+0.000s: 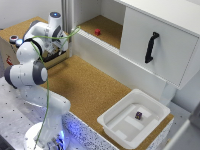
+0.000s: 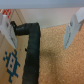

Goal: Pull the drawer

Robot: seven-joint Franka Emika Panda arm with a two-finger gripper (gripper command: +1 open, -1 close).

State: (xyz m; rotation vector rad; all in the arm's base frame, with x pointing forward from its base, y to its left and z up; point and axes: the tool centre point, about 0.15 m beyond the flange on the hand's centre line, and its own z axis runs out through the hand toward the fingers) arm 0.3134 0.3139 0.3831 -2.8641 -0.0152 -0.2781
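Observation:
The drawer [image 2: 7, 70] is a brown box front with a blue pixel sticker and a black bar handle [image 2: 30, 47] standing off it. In the wrist view my gripper [image 2: 40, 27] is open, and its white fingertips [image 2: 73, 26] straddle the top of the handle without touching it. The handle sits nearer one finger than the other. In the exterior view the gripper [image 1: 60, 47] hangs low at the back of the view's left, against the brown drawer unit [image 1: 8, 52]. The arm partly hides the handle there.
A white cabinet with a black door handle [image 1: 151, 47] fills the exterior view's right. A small red object [image 1: 97, 32] lies on the open cork shelf behind. A white bin [image 1: 120, 131] holding a small dark object [image 1: 138, 115] sits at the cork table's front edge.

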